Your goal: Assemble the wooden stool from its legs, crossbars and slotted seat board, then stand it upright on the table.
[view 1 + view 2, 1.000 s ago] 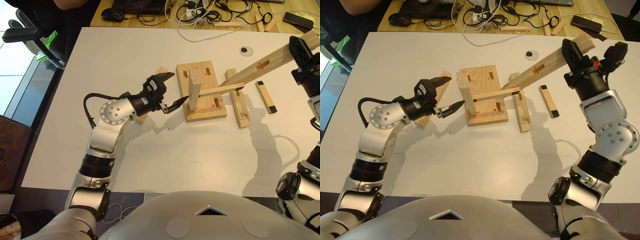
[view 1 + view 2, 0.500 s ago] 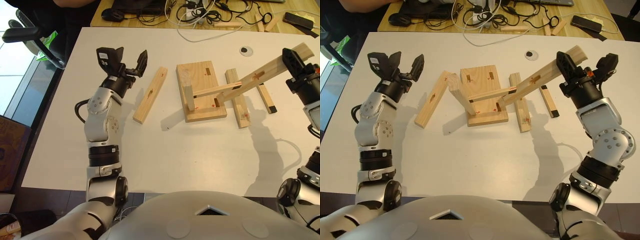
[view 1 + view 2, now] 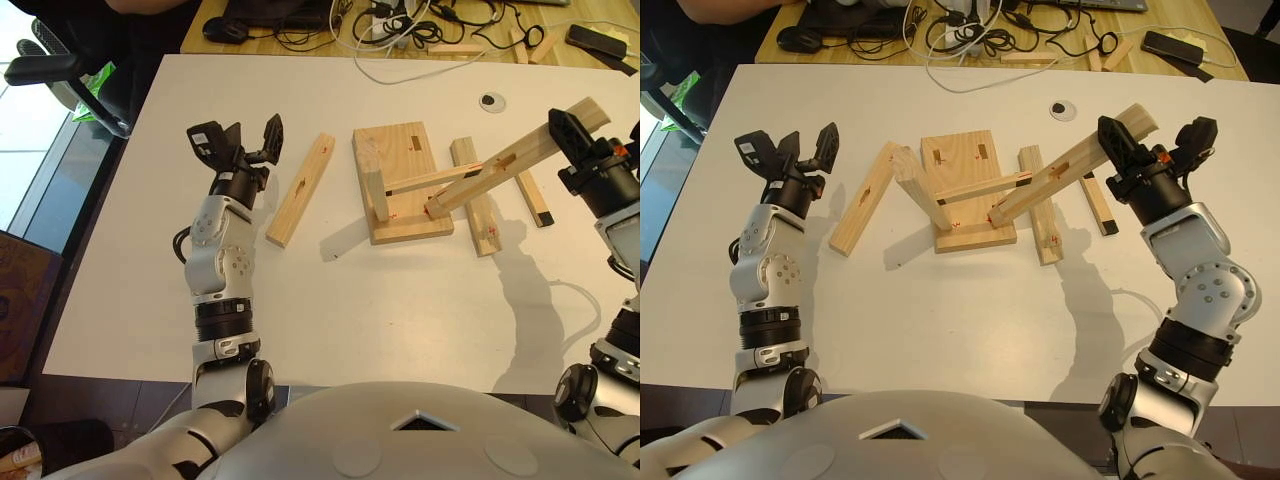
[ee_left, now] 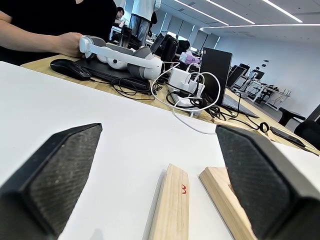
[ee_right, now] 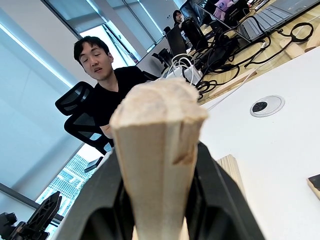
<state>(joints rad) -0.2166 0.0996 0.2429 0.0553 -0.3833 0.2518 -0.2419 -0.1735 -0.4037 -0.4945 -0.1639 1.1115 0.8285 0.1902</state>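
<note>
The left jaws, wide and empty, are now back at 9 o'clock of the seat board (image 3: 405, 150), so the first leg (image 3: 377, 188) leans unsupported. The right jaws grip the second leg (image 3: 500, 165), its end lowered to the board's 4 o'clock corner, probably for insertion.

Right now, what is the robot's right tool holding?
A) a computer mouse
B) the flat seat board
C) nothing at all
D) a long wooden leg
D: the right tool is clamped on a long wooden leg, whose lower end sits at the seat board.
</note>
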